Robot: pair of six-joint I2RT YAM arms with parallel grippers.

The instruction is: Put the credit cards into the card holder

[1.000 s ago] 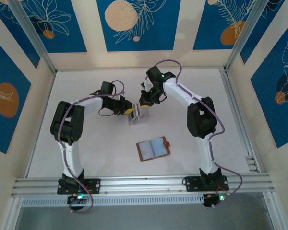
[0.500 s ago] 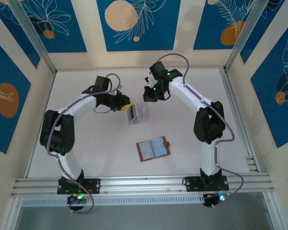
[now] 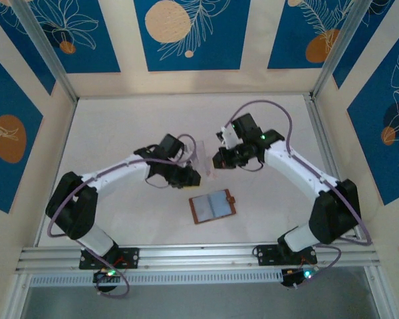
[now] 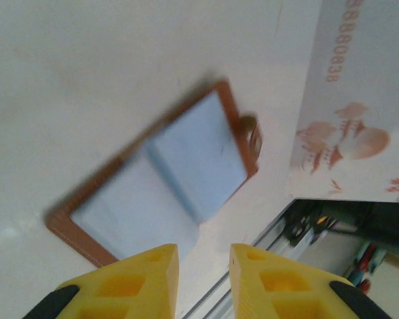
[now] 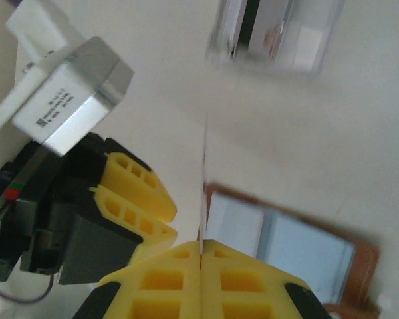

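The card holder (image 3: 213,206) lies open on the white table, brown rim and bluish-grey pockets up, and also appears under my left wrist (image 4: 166,179) and right wrist (image 5: 286,246). My right gripper (image 3: 218,159) (image 5: 201,244) is shut on a credit card (image 5: 204,173), seen edge-on above the holder's left end. In the left wrist view that card (image 4: 352,100) shows its pale face with printed digits and pink flowers. My left gripper (image 3: 191,178) (image 4: 204,256) hovers beside it over the holder, jaws open with nothing between them. Its yellow fingers (image 5: 136,189) are close to the left of the card.
A clear slotted stand (image 3: 201,153) (image 5: 272,33) stands just behind both grippers, with something pale inside it. The aluminium rail (image 3: 199,256) (image 4: 306,226) runs along the near table edge. Patterned walls close off the back and sides.
Both grippers have come away from the stand toward the card holder, the right one carrying a card. The left jaws have opened a little.
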